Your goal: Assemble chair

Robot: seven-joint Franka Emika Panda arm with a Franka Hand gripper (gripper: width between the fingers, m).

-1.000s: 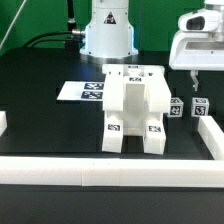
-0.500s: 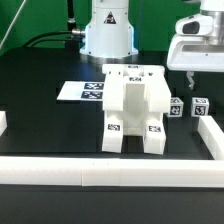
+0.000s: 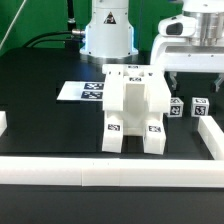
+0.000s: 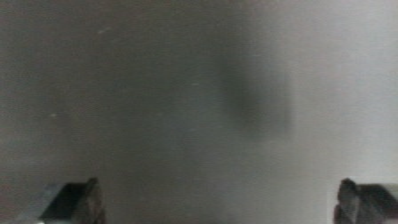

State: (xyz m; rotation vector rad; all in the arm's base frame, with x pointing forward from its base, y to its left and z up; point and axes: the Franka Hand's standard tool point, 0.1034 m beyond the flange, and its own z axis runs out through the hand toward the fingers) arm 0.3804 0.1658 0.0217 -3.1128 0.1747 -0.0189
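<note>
While spread wide, the claw [image 3: 186,80] hangs low beside the chair [image 3: 133,110].

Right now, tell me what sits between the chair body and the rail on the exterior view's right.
In the exterior view, two tagged cubes: first cube beside the chair body, second cube nearer the rail.

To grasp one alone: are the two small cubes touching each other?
Apart. The exterior view shows dark table between the cube nearer the chair and the other cube.
</note>
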